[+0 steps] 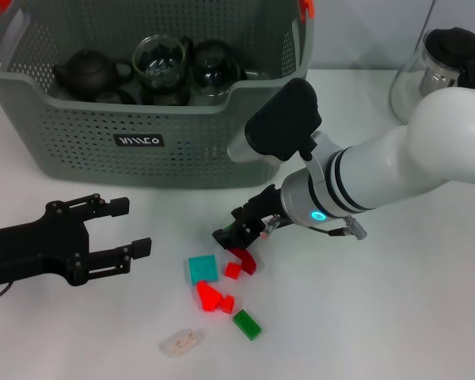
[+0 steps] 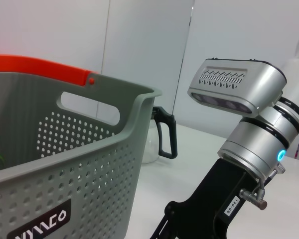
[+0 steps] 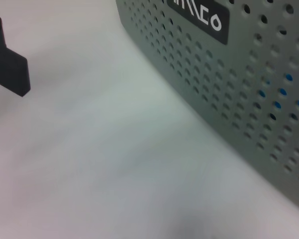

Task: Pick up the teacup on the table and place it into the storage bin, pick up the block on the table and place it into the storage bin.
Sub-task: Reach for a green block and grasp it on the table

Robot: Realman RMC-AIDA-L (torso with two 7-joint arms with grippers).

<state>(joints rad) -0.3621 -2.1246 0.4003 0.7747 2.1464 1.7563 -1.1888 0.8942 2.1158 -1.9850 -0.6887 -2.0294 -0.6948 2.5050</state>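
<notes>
clear block (image 1: 180,342) nearest you | step: block pickup | right gripper (image 1: 239,235) at red arch (image 1: 244,260), grip unreadable | left gripper (image 1: 131,228) spread, idle | next: lift to storage bin (image 1: 87,142)

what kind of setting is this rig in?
Probably a lab or test bench, not a home: a plain white table against blank pale walls, a staged storage bin holding teapots, and loose toy blocks near the right gripper. The left gripper sits open alongside.
</notes>
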